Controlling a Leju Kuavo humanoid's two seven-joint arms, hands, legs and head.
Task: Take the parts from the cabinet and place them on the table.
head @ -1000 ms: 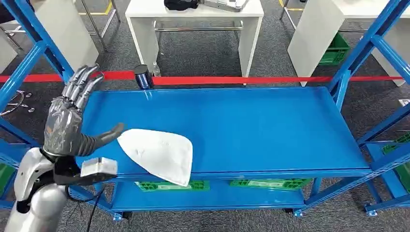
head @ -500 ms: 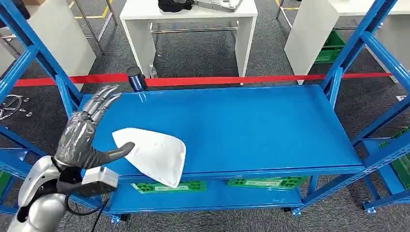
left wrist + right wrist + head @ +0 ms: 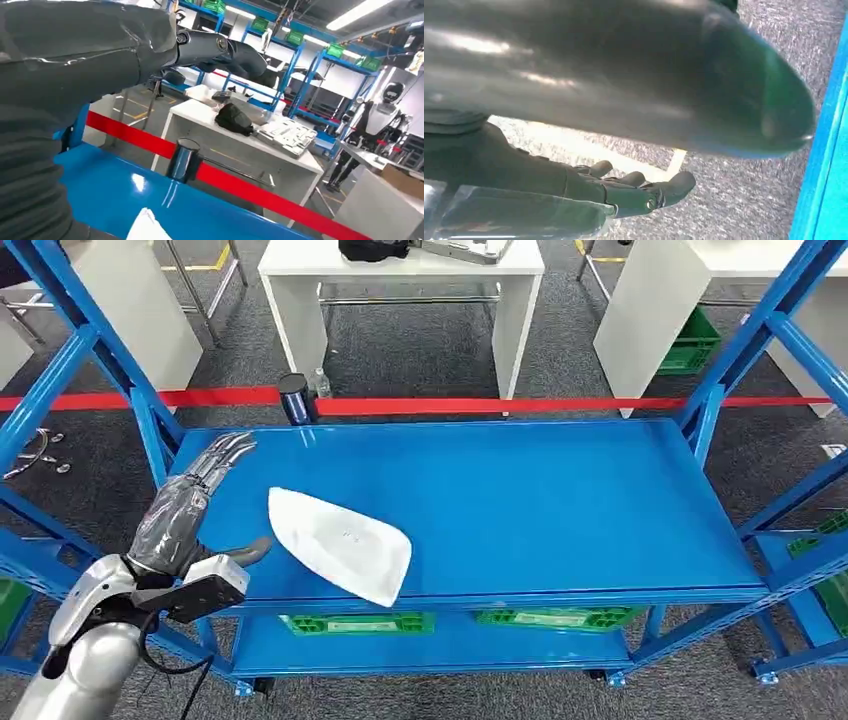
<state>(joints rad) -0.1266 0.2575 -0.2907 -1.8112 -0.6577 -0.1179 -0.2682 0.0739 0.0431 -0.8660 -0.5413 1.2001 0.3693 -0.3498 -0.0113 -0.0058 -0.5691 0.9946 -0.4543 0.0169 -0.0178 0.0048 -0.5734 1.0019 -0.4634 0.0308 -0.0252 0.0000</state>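
Left arm raised from lower left, silver forearm angled up toward the shelf's left edge; left hand empty, fingers extended and together along that edge, thumb splayed sideways; right hand hanging over grey floor, fingers loosely curled, nothing held.

Illumination was bright, even and overhead. In the left wrist view, ceiling strip lights appeared as overexposed bars. The blue shelf carried a small white glare spot near its rear edge in both the head view and the left wrist view. Shadows were soft; a faint one lay beside the white part. The head view was sharp, with slight bending of straight frame members toward the edges. In the right wrist view, a large dark rounded form close to the lens was blurred, showing streaked highlights.
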